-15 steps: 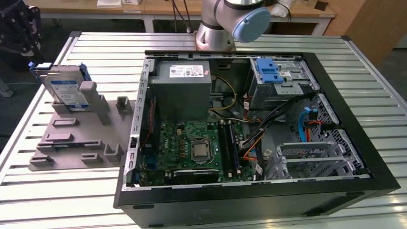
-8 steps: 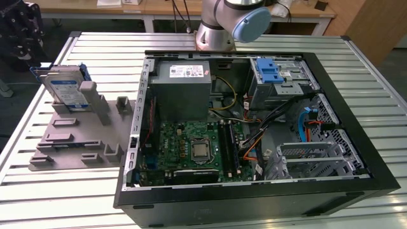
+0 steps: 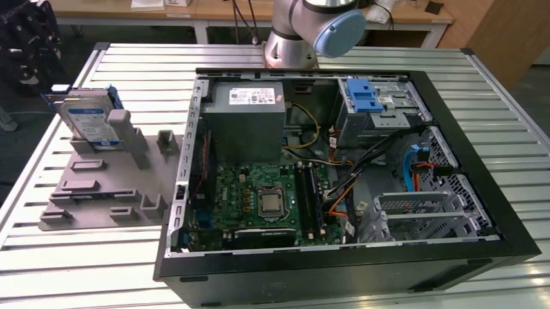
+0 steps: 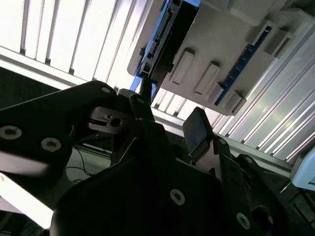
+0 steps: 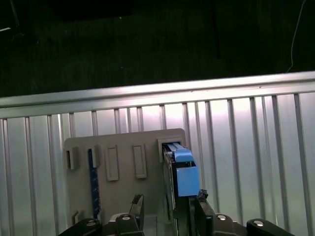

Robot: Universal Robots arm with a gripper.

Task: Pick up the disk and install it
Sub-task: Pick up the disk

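Observation:
The disk point(image 3: 90, 122) stands on edge in a slot at the far end of a grey holder plate point(image 3: 94, 187), on the exterior view's left beside the open computer case. It is silver, with a white-and-blue label and a blue carrier frame. In the first wrist view the disk point(image 5: 183, 179) appears edge-on beyond my gripper point(image 5: 170, 204). The gripper is open, and its two dark fingertips point(image 5: 138, 202) are apart with nothing held. In the second wrist view the gripper point(image 4: 170, 115) hangs well short of the disk point(image 4: 162, 39) on its holder plate point(image 4: 221, 54).
The open computer case point(image 3: 447, 161) lies flat on the slatted metal table point(image 3: 86, 270). Inside it are a grey power-supply box point(image 3: 249, 116), a green motherboard point(image 3: 257, 199), loose cables and a blue-latched drive cage point(image 3: 369, 100). A thin blue strip point(image 5: 91, 182) stands in the holder plate.

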